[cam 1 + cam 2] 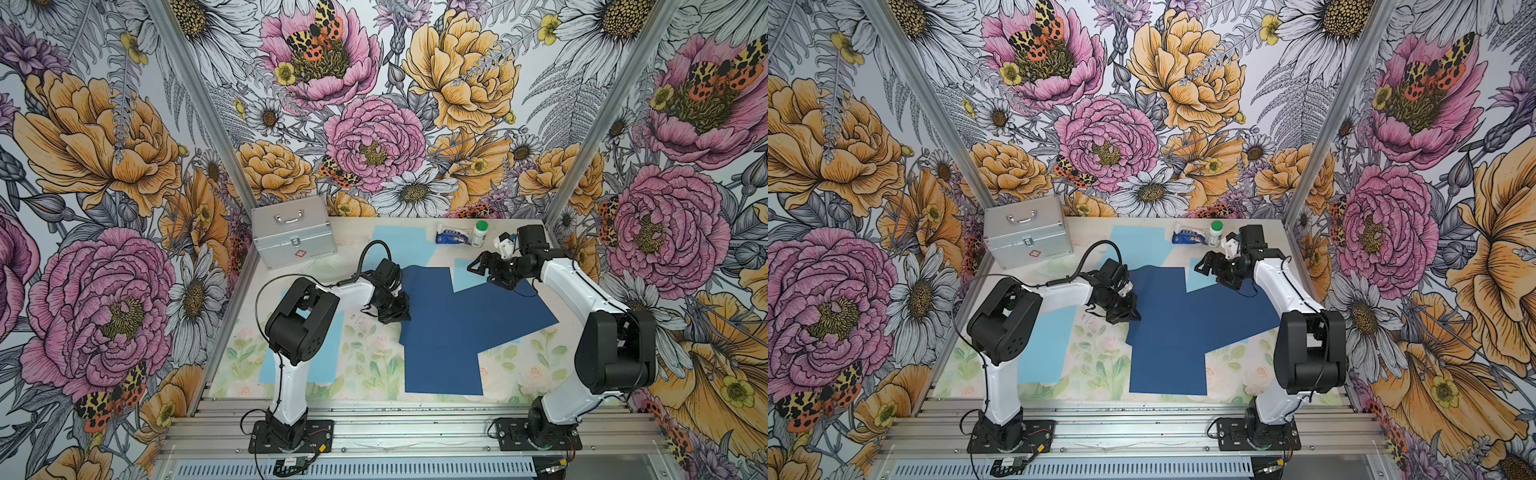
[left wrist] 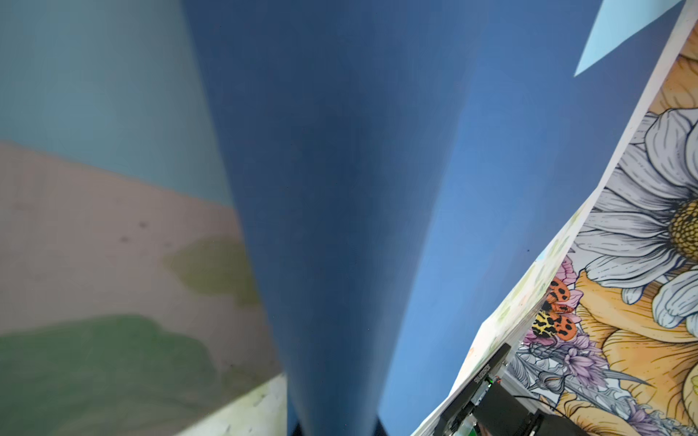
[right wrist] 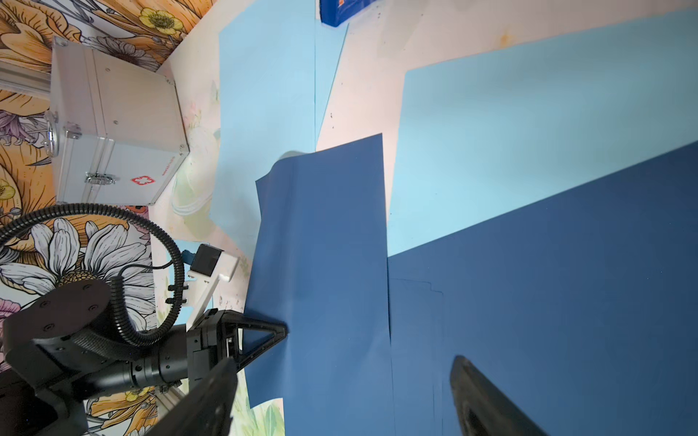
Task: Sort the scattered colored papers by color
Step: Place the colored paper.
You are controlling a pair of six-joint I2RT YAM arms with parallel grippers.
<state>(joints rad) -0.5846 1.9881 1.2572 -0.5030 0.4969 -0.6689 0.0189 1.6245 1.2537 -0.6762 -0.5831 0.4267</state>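
Left claw (image 1: pixel 401 316) is clamped shut on the left edge of a dark navy paper sheet (image 1: pixel 426 291) mid-tabletop (image 1: pixel 365 345). Right claw (image 1: pixel 486 276) hangs wide open and empty over a light sky-blue paper sheet (image 1: pixel 467 279), far right. I'd drag the navy one low and slow so it doesn't buckle.

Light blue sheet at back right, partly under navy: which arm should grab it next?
Right, I'd say. The right tool is open and hangs close to that light blue sheet. The left tool is shut on the edge of a navy sheet, so it is busy and farther off.
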